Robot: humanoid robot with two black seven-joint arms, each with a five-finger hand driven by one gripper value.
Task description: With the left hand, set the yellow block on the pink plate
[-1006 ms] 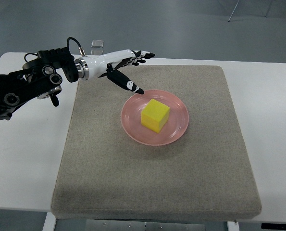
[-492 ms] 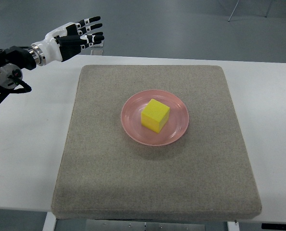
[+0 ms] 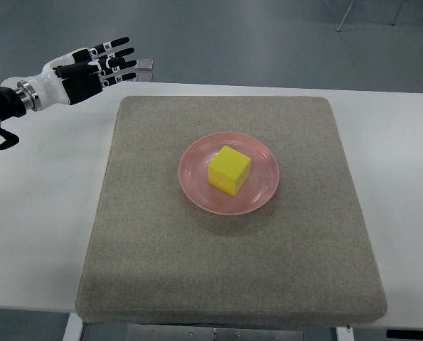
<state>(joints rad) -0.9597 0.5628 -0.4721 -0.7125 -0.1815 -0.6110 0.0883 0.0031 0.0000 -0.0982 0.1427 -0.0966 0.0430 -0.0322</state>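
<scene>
Yellow block [image 3: 229, 170] sits on the pink plate [image 3: 261, 197], roughly centred, on the grey mat [image 3: 197, 270] covering the white bench [image 3: 40, 213]. Left hand [image 3: 79, 67] hovers at the far left corner, off the mat, well apart from block and plate. Its fingers [image 3: 115, 53] are stretched out and slightly apart, holding nothing, pointing right. No right hand in view.

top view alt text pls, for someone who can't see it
A yellow block sits on a pink plate in the middle of a grey mat on a white table. The robot's left hand hovers open and empty over the table's far left corner.
</scene>
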